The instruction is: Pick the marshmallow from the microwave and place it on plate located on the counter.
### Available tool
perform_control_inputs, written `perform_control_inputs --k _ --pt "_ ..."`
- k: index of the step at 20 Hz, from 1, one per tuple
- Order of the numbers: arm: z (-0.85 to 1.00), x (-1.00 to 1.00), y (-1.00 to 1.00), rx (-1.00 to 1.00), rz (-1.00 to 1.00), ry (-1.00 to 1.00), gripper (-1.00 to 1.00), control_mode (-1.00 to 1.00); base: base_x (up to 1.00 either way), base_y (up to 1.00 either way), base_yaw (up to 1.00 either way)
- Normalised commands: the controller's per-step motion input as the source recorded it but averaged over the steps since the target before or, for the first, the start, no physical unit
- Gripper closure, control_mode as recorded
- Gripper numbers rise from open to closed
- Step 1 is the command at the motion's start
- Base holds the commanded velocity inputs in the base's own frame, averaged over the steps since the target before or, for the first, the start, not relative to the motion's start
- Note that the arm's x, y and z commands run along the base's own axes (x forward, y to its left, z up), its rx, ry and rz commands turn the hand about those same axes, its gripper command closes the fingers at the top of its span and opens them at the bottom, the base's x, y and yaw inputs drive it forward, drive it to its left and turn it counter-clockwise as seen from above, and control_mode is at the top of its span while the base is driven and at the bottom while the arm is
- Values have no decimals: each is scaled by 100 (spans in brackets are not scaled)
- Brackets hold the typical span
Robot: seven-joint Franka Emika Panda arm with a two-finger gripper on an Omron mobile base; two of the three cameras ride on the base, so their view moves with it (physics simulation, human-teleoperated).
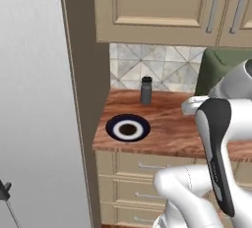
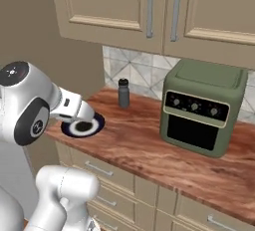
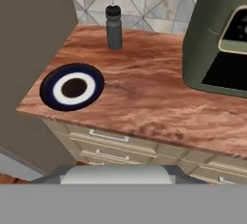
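I see the plate bare near the left end of the counter, no marshmallow on it, so the placing is not done. I cannot tell where the marshmallow is, nor whether my end effector is clenched or released. A grey bottle stands behind the plate.

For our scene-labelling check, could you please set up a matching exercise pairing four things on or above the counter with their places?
Things:
1. plate
2. grey bottle
3. green oven
4. cabinets

Places:
a. at the tiled wall, behind the plate
b. hung above the counter
c. near the counter's left end, by its front edge
d. on the counter, right of the bottle

Pairs: 1-c, 2-a, 3-d, 4-b
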Motion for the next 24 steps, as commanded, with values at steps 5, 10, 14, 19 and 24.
perform_control_inputs --k 5,10,14,19,24 --pt "0 0 0 0 0 0 100 100 44 10 21" --pt "0 0 0 0 0 0 100 100 35 55 0" --pt "0 0 0 0 0 0 100 100 45 36 0" --pt "0 0 0 0 0 0 100 100 40 0 0" --pt "-23 32 0 0 1 3 100 -100 12 0 0"
